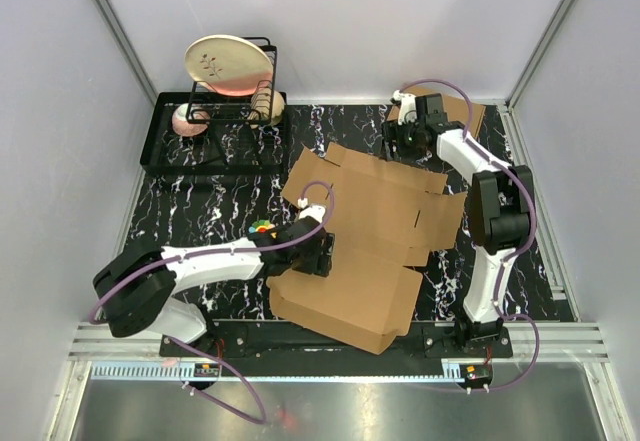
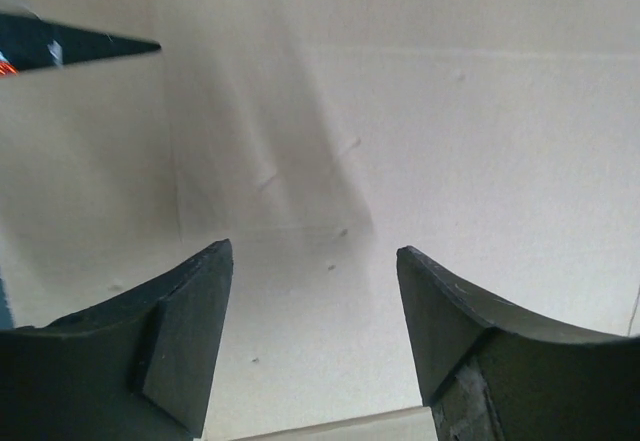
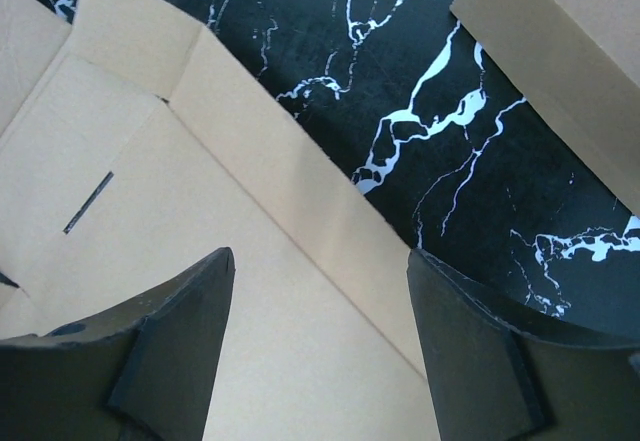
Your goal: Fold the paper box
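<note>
The paper box lies as a brown, partly creased cardboard sheet in the middle of the black marble table, its near panel reaching the front edge. My left gripper is at the sheet's left edge. It is open, and plain cardboard fills the left wrist view behind the gripper, with a cardboard edge low between the fingers. My right gripper hovers open over the sheet's far flap; in the right wrist view this gripper straddles the flap's edge, with one finger over the marble.
A second, made-up cardboard box sits at the back right, close to the right gripper. A black tray with a wire rack and a plate stands at the back left. A small colourful object lies beside the left wrist.
</note>
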{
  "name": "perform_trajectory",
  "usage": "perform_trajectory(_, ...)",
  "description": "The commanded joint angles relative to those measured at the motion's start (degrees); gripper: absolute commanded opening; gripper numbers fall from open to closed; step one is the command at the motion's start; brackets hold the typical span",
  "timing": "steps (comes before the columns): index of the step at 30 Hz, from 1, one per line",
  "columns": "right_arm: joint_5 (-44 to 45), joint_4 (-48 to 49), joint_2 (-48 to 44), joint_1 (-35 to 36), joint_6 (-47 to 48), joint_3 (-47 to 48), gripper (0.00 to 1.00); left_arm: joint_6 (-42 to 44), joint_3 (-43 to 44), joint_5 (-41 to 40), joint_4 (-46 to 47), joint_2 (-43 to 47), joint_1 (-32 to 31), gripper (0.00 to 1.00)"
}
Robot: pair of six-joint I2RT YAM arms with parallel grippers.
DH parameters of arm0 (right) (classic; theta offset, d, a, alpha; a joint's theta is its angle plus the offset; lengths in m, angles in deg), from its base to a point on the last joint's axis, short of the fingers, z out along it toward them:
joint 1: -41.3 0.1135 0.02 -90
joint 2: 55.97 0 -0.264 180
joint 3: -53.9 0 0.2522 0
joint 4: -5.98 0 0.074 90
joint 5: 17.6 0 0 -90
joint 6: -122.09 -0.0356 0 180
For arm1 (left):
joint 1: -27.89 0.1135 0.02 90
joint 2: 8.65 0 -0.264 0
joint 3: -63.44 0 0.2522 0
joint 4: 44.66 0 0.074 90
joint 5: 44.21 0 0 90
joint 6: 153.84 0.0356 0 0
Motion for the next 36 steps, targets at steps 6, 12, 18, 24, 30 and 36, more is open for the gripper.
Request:
perform_trajectory(6, -5.0, 3.5, 3.8, -1.3, 1.6, 3.9, 0.74, -3.0, -1.5, 6.5, 6.1, -4.9, -0.3, 0.63)
perform_trajectory(12, -4.8, 3.3, 6.9, -1.2, 3.2, 6.0, 0.73, -3.7, -2.1, 6.9, 6.4, -8.6, -0.4, 0.61)
perform_trajectory(18, -4.2, 2.1, 11.4, -1.2, 3.7, 9.7, 0.72, -4.0, -3.0, 6.5, 6.4, -10.6, -0.4, 0.6)
perform_trajectory(24, -2.2, 1.5, 13.0, -1.2, 4.4, 12.1, 0.72, -4.6, -3.7, 6.1, 5.9, -12.4, -0.4, 0.59)
perform_trajectory(30, -0.4, 1.0, 14.4, -1.2, 4.5, 14.1, 0.73, -5.1, -4.7, 6.0, 5.7, -12.6, -0.6, 0.58)
perform_trajectory(36, -1.8, -0.4, 13.6, -1.0, 5.3, 13.4, 0.59, -5.7, -5.7, 5.5, 5.7, -12.7, -0.8, 0.58)
